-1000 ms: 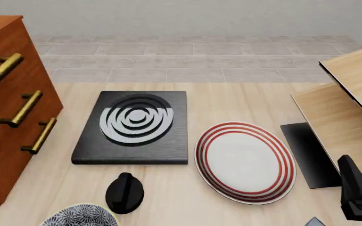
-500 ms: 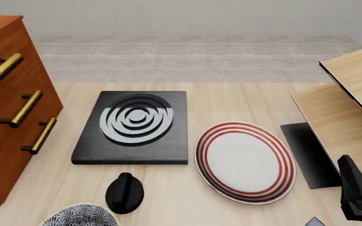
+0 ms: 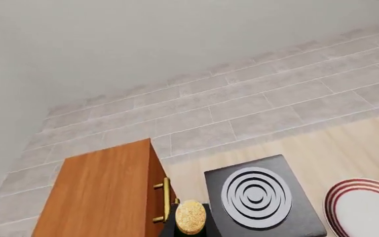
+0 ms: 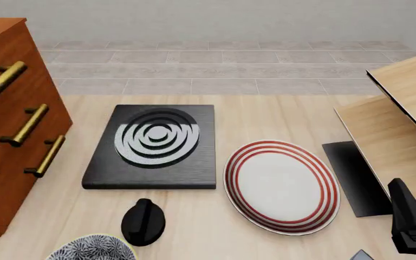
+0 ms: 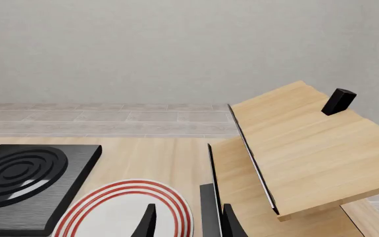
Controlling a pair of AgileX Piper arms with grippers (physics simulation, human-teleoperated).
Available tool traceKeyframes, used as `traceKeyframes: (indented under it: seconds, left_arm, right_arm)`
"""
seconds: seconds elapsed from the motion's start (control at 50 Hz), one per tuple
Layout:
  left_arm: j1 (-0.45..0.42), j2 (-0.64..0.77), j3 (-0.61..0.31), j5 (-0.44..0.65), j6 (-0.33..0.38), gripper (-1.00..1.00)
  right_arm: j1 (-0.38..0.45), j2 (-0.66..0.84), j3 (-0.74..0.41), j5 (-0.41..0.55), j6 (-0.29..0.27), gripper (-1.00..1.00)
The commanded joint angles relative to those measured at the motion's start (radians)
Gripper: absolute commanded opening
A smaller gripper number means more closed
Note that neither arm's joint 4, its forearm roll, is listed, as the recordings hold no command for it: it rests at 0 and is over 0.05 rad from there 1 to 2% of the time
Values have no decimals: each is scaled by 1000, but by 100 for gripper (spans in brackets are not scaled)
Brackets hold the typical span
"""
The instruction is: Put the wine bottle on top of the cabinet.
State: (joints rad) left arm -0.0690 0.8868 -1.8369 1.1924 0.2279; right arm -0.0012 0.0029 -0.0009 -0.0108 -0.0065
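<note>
A reddish-brown cabinet (image 4: 9, 124) with brass bar handles (image 4: 26, 124) stands at the far left of a light wooden table (image 4: 280, 114). From the left wrist camera, high above, the wine bottle (image 3: 190, 217) shows only its cork-coloured top, just beside the cabinet's upper front edge. The left gripper's jaws are hidden, so I cannot tell their state. At the near right, the right gripper (image 5: 188, 224) has its jaws apart, empty, above a red-ringed plate (image 4: 280, 187). A black slab with ring pattern (image 4: 154, 145) lies centre.
</note>
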Motion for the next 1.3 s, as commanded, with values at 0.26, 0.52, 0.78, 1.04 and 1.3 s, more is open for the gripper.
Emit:
traceKeyframes:
  seconds: [0.26,0.52,0.78,1.04,1.3]
  left_arm:
    - [151,57,17,-98,85,-100]
    - [236,72,72,-176,92,-100]
    - [248,39,117,-176,87,-100]
    - [312,-26,156,-167,44,-100]
    - [391,47,3,-118,5,-100]
  right_arm:
    - [0,0,0,0,0,100]
    - [0,0,0,0,0,100]
    - [0,0,0,0,0,100]
    - [0,0,0,0,0,100]
    - [0,0,0,0,0,100]
